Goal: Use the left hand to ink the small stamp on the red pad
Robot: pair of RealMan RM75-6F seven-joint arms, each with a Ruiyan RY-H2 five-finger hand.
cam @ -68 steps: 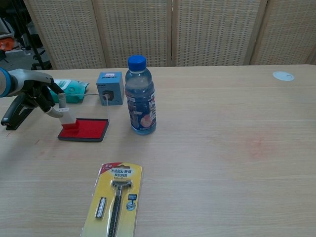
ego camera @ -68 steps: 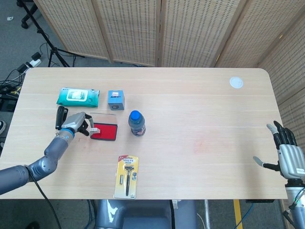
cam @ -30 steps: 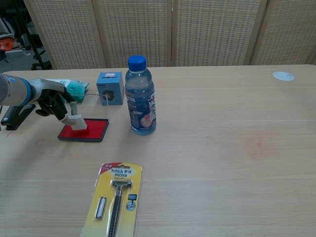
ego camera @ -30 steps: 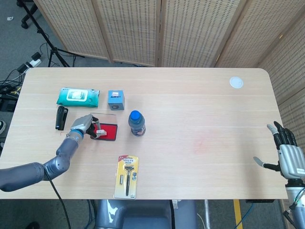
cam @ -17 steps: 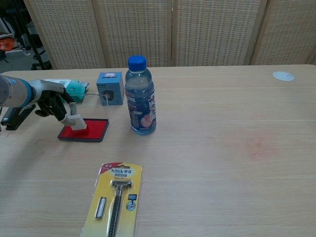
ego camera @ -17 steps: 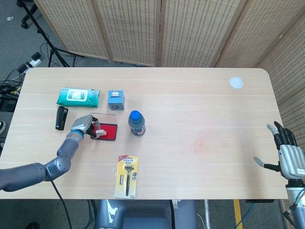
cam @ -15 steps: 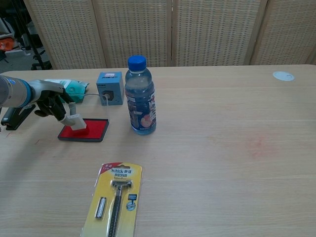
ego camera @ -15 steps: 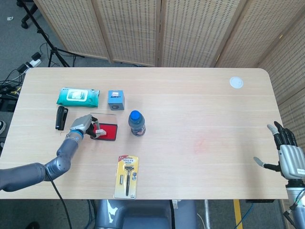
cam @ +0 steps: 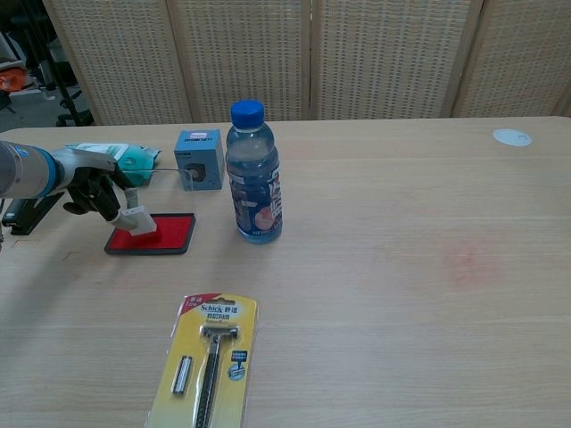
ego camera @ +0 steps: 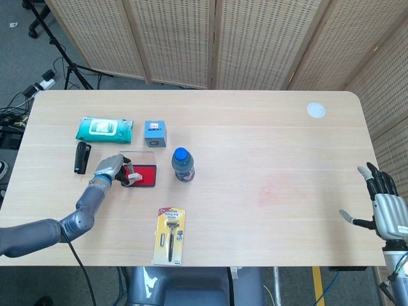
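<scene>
The red ink pad (ego camera: 146, 175) (cam: 169, 234) lies left of the water bottle. My left hand (ego camera: 111, 167) (cam: 94, 192) grips the small white stamp (ego camera: 132, 176) (cam: 138, 220), whose red foot rests on the left part of the pad. The fingertips pinch the stamp's upper part, which stays in sight. My right hand (ego camera: 382, 207) hangs open off the table's right front corner, seen only in the head view.
A water bottle (ego camera: 183, 164) (cam: 254, 174) stands right of the pad. Behind it are a small blue box (ego camera: 154, 132) (cam: 198, 158) and a green wipes pack (ego camera: 104, 129). A black stapler (ego camera: 81, 157) lies left of my hand. A razor pack (ego camera: 170, 235) (cam: 207, 361) lies near the front edge.
Over the earlier frames my left hand carried the stamp a little to the right along the pad. In the last half second it has barely moved. The right hand is still.
</scene>
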